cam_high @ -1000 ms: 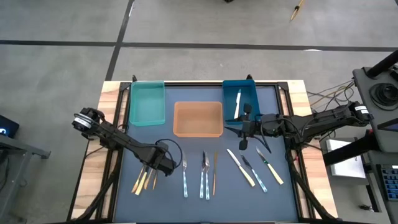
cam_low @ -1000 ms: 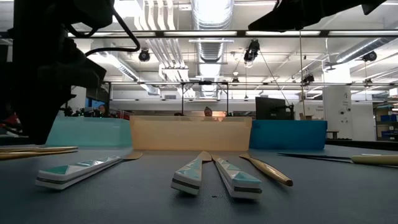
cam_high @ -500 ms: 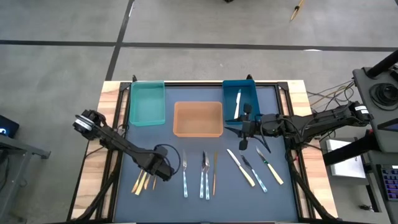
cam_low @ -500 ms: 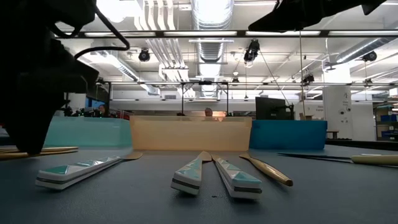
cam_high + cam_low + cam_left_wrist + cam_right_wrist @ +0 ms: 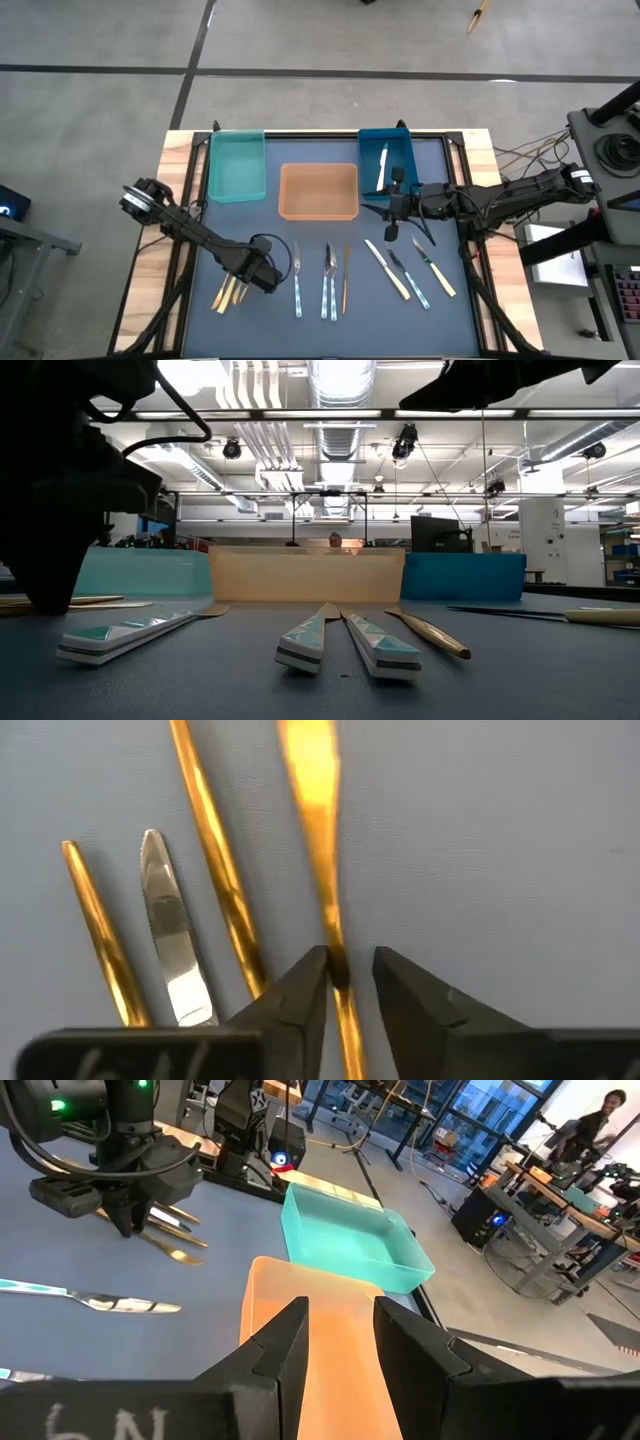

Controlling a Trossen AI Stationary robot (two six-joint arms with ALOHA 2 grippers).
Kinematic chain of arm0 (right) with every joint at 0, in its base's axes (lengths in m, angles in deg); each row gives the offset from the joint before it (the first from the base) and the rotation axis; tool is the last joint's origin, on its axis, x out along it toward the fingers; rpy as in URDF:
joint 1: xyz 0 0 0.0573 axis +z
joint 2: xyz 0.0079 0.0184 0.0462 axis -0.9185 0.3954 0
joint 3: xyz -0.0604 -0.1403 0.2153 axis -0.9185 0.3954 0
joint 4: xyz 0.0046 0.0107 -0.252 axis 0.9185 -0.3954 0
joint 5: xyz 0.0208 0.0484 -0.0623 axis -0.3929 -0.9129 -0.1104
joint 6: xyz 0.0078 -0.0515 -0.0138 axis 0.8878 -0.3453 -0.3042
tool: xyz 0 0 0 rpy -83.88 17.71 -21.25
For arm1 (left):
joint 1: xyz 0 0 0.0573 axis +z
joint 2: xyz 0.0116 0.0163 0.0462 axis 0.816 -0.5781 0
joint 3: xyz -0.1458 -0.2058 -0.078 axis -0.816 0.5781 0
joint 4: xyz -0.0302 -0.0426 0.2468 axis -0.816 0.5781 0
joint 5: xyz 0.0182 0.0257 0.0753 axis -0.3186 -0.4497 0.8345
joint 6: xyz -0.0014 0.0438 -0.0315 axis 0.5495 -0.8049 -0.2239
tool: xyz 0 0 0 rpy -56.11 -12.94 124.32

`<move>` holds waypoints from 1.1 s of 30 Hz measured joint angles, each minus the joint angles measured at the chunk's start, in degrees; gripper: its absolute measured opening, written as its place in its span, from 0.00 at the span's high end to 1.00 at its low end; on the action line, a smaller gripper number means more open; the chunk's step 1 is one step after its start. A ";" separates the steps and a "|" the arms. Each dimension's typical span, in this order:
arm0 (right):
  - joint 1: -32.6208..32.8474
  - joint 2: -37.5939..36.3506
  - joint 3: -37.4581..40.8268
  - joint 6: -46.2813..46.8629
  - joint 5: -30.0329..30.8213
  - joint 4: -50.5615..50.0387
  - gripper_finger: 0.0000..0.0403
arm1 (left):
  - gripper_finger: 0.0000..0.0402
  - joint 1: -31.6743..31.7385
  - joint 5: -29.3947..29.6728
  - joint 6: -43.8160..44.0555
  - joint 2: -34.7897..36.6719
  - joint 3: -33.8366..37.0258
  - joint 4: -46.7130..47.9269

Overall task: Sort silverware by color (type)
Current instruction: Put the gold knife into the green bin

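Several gold pieces (image 5: 230, 292) lie at the table's near left. My left gripper (image 5: 258, 280) is down among them and open. In the left wrist view its fingertips (image 5: 350, 970) stand on either side of the slim neck of one gold piece (image 5: 320, 810). Two more gold handles (image 5: 215, 850) and a silver blade (image 5: 165, 920) lie beside it. Teal-handled silver pieces (image 5: 328, 285) and one gold piece (image 5: 345, 280) lie mid-table, cream-handled knives (image 5: 388, 270) to their right. My right gripper (image 5: 392, 228) hangs open near the blue bin (image 5: 398, 150), which holds one piece (image 5: 382, 166). My left gripper comes from above, pointing down, with its fingers across the gold piece's narrow neck (image 5: 338, 960), which lies flat on the table. One finger (image 5: 300, 995) stands right against the neck and the other (image 5: 410, 995) a small gap away. I cannot tell whether either touches it.
A teal bin (image 5: 237, 165), an orange bin (image 5: 318, 190) and the blue bin stand in a row along the far side. The dark mat (image 5: 300, 235) has free room between the bins and the silverware. People and desks show in the room beyond.
My left gripper has moved toward the table's near edge and come down onto the group of gold pieces. The right arm has kept still, and a gold piece by my left gripper has shifted a little.
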 joint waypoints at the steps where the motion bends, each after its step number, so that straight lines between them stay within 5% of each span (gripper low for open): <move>1: -0.01 0.00 0.00 0.00 0.01 0.01 0.73 | 0.87 0.00 -0.04 0.01 -0.20 0.00 -0.18; 6: 0.01 0.00 0.00 0.00 0.01 -0.02 0.73 | 0.98 0.00 -0.28 0.66 -0.85 -0.02 -0.84; 22: -0.01 0.00 0.00 -0.04 0.01 -0.02 0.73 | 1.00 0.09 1.35 0.63 5.39 -0.59 3.28; 33: 0.01 0.00 0.00 -0.14 -0.01 -0.01 0.73 | 1.00 0.59 9.56 0.61 14.54 -0.59 5.31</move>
